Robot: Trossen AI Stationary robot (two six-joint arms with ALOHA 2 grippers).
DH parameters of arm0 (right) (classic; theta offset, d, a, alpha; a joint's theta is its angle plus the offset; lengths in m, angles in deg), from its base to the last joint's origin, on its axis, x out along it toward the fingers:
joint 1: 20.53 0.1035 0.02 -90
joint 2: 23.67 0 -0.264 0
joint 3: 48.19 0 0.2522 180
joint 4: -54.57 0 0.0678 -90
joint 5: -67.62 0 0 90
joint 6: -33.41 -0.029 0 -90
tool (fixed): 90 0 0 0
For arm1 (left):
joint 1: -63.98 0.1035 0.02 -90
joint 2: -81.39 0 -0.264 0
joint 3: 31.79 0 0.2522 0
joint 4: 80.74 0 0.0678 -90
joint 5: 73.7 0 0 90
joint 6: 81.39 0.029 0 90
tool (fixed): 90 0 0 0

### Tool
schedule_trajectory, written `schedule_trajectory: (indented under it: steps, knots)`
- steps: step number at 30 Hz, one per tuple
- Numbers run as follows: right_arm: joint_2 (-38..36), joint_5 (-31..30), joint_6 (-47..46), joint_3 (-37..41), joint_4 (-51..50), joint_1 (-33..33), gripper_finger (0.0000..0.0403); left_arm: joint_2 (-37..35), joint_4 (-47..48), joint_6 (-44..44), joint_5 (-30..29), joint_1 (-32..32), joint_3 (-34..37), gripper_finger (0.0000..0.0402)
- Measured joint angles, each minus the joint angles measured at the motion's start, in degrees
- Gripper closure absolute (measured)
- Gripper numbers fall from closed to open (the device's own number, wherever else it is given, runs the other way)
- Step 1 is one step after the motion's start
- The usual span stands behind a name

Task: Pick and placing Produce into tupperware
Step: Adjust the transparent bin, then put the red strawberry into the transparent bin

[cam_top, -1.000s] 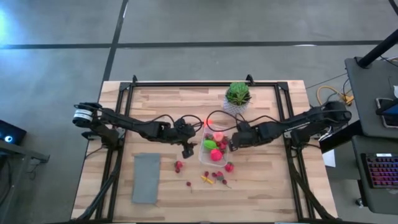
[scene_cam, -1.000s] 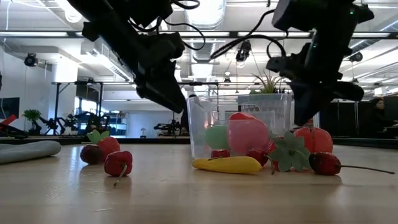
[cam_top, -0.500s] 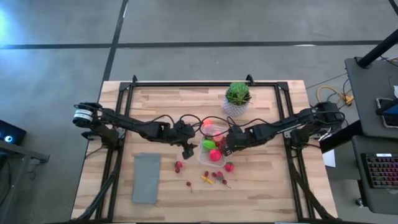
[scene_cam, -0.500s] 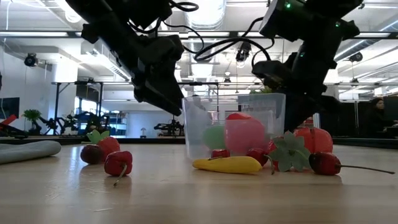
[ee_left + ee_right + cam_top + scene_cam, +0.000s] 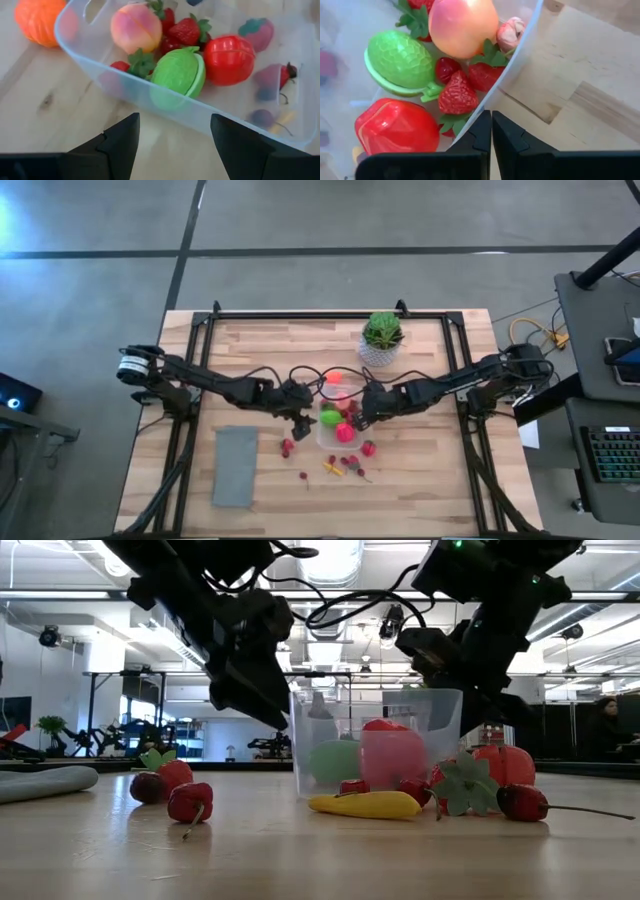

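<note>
Tupperware [image 5: 338, 418] sits at the centre of the high frame on the wooden counter [image 5: 270, 340], between the two arms, its long axis running up-down in that frame. Left end effector [image 5: 303, 420], fingers spread and gripping nothing, is just left of the tub; right end effector [image 5: 361, 411], pressed together, touches its right wall. Loose produce, a strawberry [image 5: 288, 446] and a yellow piece [image 5: 332, 468], lies lower in the frame, nearer the left arm. Behind the counter, an open workshop hall.
</note>
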Motion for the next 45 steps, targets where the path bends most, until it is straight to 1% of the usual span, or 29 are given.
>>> schedule_trajectory:
  steps: [6,13,20,23,25,27,30,32,36,41,45]
  knots:
    - [0.00,0.48,-0.83,0.00,0.07,0.13,0.0394,-0.02,1.02,-0.05,-0.09,-0.29,0.00,0.0172]
    - [-0.48,1.05,-1.10,-0.02,0.71,0.76,0.0394,-0.42,7.45,-0.07,-0.31,-0.29,0.04,0.0172]
    - [-2.44,1.67,0.01,-0.02,1.53,1.28,0.0394,-3.61,9.54,-0.09,-0.82,-0.36,0.09,0.0172]
    - [-3.97,-1.28,-2.23,-0.09,-0.84,1.95,0.0387,-5.08,9.45,-0.07,-1.88,-0.36,0.11,0.0172]
    - [-5.28,-3.75,-4.35,-0.10,-2.88,2.37,0.0374,-6.05,9.48,-0.05,-2.94,-0.36,0.13,0.0172]
    - [-6.82,-4.30,-6.25,-0.11,-6.10,2.48,0.0354,-6.90,9.48,0.08,-3.76,-0.36,0.13,0.0172]
    - [-8.89,-4.50,-9.93,-0.09,-9.96,3.40,0.0319,-7.85,9.60,0.84,-4.50,-0.36,0.26,0.0172]
    - [-10.09,-4.06,-12.66,-0.08,-10.69,4.63,0.0296,-8.45,9.47,1.95,-4.79,-0.36,0.29,0.0172]
    - [-11.08,-2.12,-22.87,-0.09,-11.99,8.62,0.0262,-9.02,9.43,4.11,-4.79,-0.36,0.69,0.0172]
    - [-10.93,-2.21,-37.19,-0.09,-12.18,15.62,0.0243,-9.26,9.62,7.12,-4.57,-0.61,0.85,0.0172]
    - [-10.93,-2.85,-46.61,-0.09,-12.10,20.78,0.0241,-9.49,9.44,10.33,-4.35,-1.21,0.85,0.0172]
